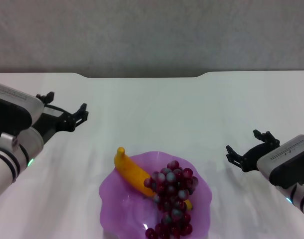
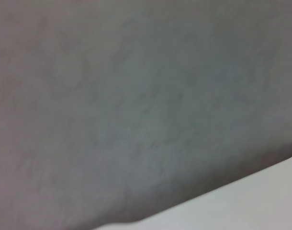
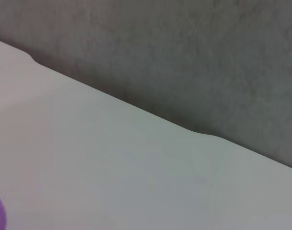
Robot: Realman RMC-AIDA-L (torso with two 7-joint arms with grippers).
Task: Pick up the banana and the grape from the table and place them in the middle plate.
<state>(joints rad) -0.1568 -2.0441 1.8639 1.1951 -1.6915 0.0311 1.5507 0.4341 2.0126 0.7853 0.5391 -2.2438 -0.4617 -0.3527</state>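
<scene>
Banana (image 1: 131, 174): lying in middle plate (image 1: 112, 201), under grape (image 1: 173, 198).
Left gripper (image 1: 67, 113): my jaws released, left of plate.
Right gripper (image 1: 250, 147): my jaws released, right of plate.

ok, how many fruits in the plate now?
2. The banana lies in the plate on its left side; the grape lies across the banana's near end. Part of the plate is cut off.
</scene>
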